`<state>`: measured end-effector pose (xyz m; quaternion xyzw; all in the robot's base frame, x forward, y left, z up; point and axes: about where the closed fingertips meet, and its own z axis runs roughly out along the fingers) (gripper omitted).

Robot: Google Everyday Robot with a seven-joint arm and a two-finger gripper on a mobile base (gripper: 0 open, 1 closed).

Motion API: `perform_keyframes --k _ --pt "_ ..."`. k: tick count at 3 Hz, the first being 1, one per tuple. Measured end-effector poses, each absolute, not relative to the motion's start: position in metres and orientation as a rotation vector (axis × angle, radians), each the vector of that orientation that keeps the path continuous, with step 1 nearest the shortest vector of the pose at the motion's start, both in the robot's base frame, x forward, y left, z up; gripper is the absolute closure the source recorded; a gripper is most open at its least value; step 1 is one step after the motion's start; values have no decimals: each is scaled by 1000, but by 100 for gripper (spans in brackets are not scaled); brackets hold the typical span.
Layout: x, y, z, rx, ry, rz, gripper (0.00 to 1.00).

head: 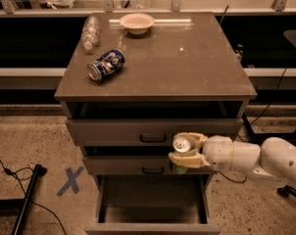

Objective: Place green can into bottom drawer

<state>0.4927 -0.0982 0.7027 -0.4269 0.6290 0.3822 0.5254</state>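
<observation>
My gripper (pixel 186 151) reaches in from the right on a white arm and is shut on the green can (pixel 181 145), held upright with its silver top showing. The can's green body peeks out below the fingers (pixel 187 159). It hangs in front of the middle drawer, above the right part of the bottom drawer (pixel 153 199). That drawer is pulled out, and its plain grey floor is bare.
On the cabinet top (pixel 187 67) lie a blue-and-white can (pixel 106 64) on its side, a clear plastic bottle (pixel 90 32) and a pale bowl (pixel 137 22). Two shallower drawers with dark handles (pixel 153 139) stand slightly open. A blue X (pixel 69 180) marks the floor at left.
</observation>
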Motion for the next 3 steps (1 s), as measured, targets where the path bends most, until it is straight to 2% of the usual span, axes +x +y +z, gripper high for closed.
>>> perform_keyframes --k 1,3 --pt "486 -118 629 -1059 1495 1001 100" --pt "481 -122 596 -1061 1437 1023 100"
